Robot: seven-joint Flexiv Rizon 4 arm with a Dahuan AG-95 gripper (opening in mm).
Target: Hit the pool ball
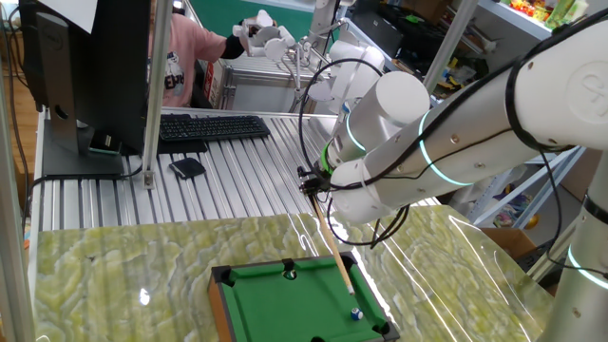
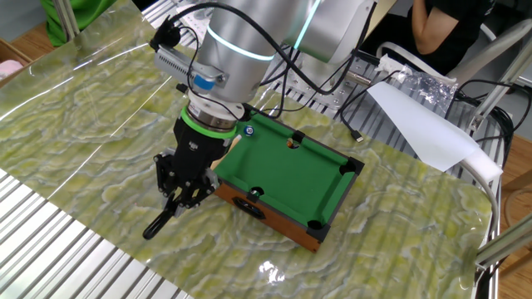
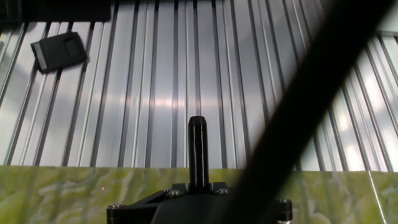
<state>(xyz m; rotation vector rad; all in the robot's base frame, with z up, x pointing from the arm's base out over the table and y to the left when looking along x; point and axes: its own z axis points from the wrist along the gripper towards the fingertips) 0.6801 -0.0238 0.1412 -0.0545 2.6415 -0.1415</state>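
The mini green pool table (image 1: 285, 302) stands on the marbled mat; it also shows in the other fixed view (image 2: 287, 166). The blue-and-white pool ball (image 1: 356, 313) lies near the table's right rail and shows beside my arm in the other fixed view (image 2: 248, 129). My gripper (image 1: 313, 182) is shut on a cue stick (image 1: 337, 252) that slants down over the table. Its tip ends just short of the pool ball. The other fixed view shows the gripper (image 2: 184, 193) with the cue's black butt (image 2: 156, 226) sticking out. The hand view shows the butt (image 3: 198, 149) above the gripper (image 3: 198, 186).
A dark small ball with a pale spot (image 1: 291, 274) lies near the far rail of the pool table. A keyboard (image 1: 211, 127) and a small black device (image 1: 187, 168) lie on the ribbed metal table behind. White paper (image 2: 424, 124) lies at the mat's far side.
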